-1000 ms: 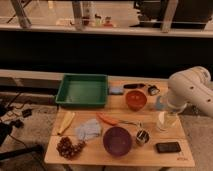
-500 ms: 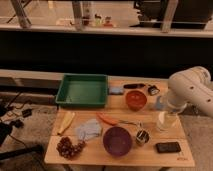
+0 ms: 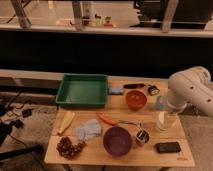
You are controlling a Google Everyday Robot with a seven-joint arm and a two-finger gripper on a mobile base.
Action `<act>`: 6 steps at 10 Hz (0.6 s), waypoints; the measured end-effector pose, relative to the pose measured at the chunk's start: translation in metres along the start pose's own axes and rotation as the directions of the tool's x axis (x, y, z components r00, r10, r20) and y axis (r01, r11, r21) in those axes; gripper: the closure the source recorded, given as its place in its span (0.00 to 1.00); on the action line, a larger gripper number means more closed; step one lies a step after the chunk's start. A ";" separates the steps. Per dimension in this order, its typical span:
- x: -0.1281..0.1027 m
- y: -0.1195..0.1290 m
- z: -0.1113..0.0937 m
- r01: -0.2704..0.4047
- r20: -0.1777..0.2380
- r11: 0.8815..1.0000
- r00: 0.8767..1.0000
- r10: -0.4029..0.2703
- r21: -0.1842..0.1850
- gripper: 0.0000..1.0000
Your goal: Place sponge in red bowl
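Observation:
The red bowl (image 3: 135,100) stands on the wooden table (image 3: 90,156), right of the green tray. A small blue block (image 3: 116,91), which looks like the sponge, lies just behind and to the left of the bowl, against the tray's right side. My white arm (image 3: 192,90) comes in from the right. My gripper (image 3: 166,121) points down at the table's right edge, to the right of and nearer than the bowl, well apart from the sponge. Nothing shows in it.
A green tray (image 3: 82,90) stands at the back left. A purple bowl (image 3: 117,140), a blue cloth (image 3: 88,130), a banana (image 3: 65,123), grapes (image 3: 67,147), an orange tool (image 3: 106,119), a small can (image 3: 142,136) and a black phone (image 3: 167,147) fill the front. Dark objects (image 3: 152,90) lie behind the red bowl.

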 end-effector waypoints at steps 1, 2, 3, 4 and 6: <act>0.000 0.000 0.000 0.000 0.000 1.000 1.000 0.000 0.000 0.20; 0.000 0.000 0.000 0.000 0.000 1.000 1.000 0.000 0.000 0.20; 0.000 0.000 0.000 0.000 0.001 1.000 1.000 0.000 0.001 0.20; -0.001 -0.002 0.002 0.010 0.004 1.000 1.000 -0.010 0.000 0.20; -0.023 -0.023 0.010 0.068 0.020 0.998 0.997 -0.068 0.009 0.20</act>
